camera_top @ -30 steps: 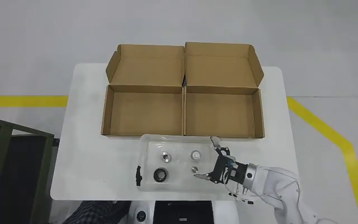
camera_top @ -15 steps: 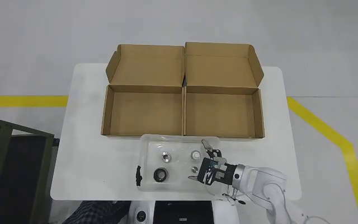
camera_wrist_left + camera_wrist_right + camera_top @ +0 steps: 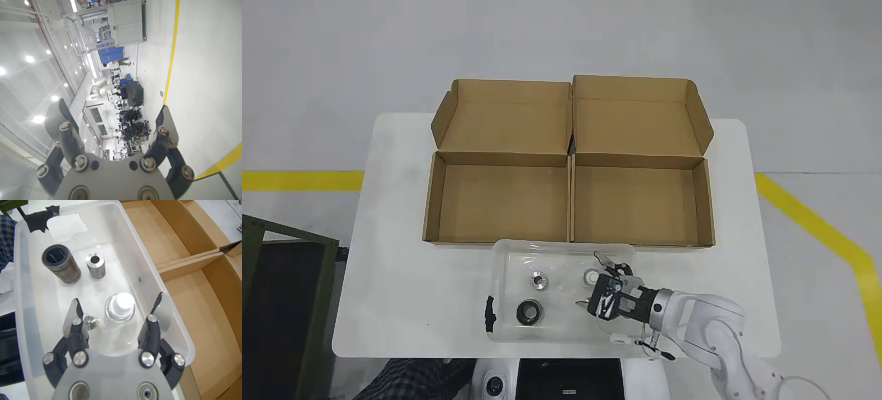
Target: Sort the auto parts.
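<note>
1. The right end effector [image 3: 118,297] (jaws spread wide, nothing held) hangs above the clear bin [image 3: 149,260], straddling the white stepped part [image 3: 122,306]. All four parts lie in this bin, the others being a small silver fitting [image 3: 90,322], a silver bushing [image 3: 95,265] and a dark bearing sleeve [image 3: 60,264].
2. Risk: one finger stands just beside the small silver fitting. Closing could sweep it against the white stepped part, so you might pinch two items at once.
3. Risk: the white stepped part narrows in steps, so a grip high on its cap would probably slip.
4. Risk: the other finger stands near the bin wall. A skewed descent could catch the rim and drag the bin across the surface [image 3: 392,250].
5. Views: the right wrist view gives you the finger-to-part spacing. The top view gives you the two open cardboard boxes [image 3: 640,205] just beyond the bin. The left wrist view shows the left end effector [image 3: 113,105], likewise wide and empty, facing the room.
</note>
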`<act>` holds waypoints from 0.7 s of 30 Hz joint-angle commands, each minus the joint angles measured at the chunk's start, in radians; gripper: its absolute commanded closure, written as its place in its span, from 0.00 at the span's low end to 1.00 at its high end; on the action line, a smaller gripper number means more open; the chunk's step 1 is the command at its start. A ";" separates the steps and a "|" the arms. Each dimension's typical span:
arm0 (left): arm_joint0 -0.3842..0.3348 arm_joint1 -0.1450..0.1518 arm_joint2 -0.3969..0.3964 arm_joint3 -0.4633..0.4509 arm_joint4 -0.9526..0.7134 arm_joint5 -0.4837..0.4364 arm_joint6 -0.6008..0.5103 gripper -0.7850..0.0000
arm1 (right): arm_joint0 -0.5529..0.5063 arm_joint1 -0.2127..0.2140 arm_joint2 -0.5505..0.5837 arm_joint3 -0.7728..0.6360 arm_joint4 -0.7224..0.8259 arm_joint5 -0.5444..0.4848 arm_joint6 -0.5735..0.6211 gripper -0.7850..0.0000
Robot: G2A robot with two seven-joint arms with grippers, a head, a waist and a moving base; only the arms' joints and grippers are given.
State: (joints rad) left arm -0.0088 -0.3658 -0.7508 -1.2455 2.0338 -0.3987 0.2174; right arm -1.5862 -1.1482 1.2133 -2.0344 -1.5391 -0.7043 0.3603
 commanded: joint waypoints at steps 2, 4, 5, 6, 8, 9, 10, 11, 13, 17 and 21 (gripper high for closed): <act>0.000 0.000 0.000 0.000 0.000 0.000 0.000 0.00 | 0.007 0.000 -0.007 0.005 0.002 0.008 0.015 0.22; 0.000 0.000 0.000 0.000 0.000 0.000 0.000 0.00 | 0.011 0.001 -0.012 0.007 0.003 0.013 0.024 0.29; 0.000 0.000 0.000 0.000 0.000 0.000 0.000 0.00 | 0.013 0.001 -0.015 0.009 0.004 0.016 0.028 0.36; 0.000 0.000 0.000 0.000 0.000 0.000 0.000 0.00 | 0.015 0.001 -0.017 0.010 0.004 0.018 0.031 0.44; 0.000 0.000 0.000 0.000 0.000 0.000 0.000 0.00 | 0.018 0.002 -0.021 0.012 0.006 0.022 0.038 0.51; 0.000 0.000 0.000 0.000 0.000 0.000 0.000 0.00 | 0.020 0.002 -0.023 0.012 0.007 0.024 0.041 0.51; 0.000 0.000 0.000 0.000 0.000 0.000 0.000 0.00 | 0.021 0.002 -0.024 0.012 0.008 0.026 0.043 0.51; 0.000 0.000 0.000 0.000 0.000 0.000 0.000 0.00 | 0.023 0.003 -0.026 0.012 0.008 0.026 0.046 0.53; 0.000 0.000 0.000 0.000 0.000 0.000 0.000 0.00 | 0.025 0.003 -0.028 0.013 0.008 0.030 0.051 0.56; 0.000 0.000 0.000 0.000 0.000 0.000 0.000 0.00 | 0.030 0.005 -0.035 0.017 0.008 0.033 0.057 0.79; 0.000 0.000 0.000 0.000 0.000 0.000 0.000 0.00 | 0.034 0.007 -0.041 0.014 0.009 0.025 0.051 1.00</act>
State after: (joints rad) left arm -0.0088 -0.3658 -0.7508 -1.2455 2.0338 -0.3987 0.2174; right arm -1.5526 -1.1415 1.1727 -2.0186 -1.5296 -0.6777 0.4131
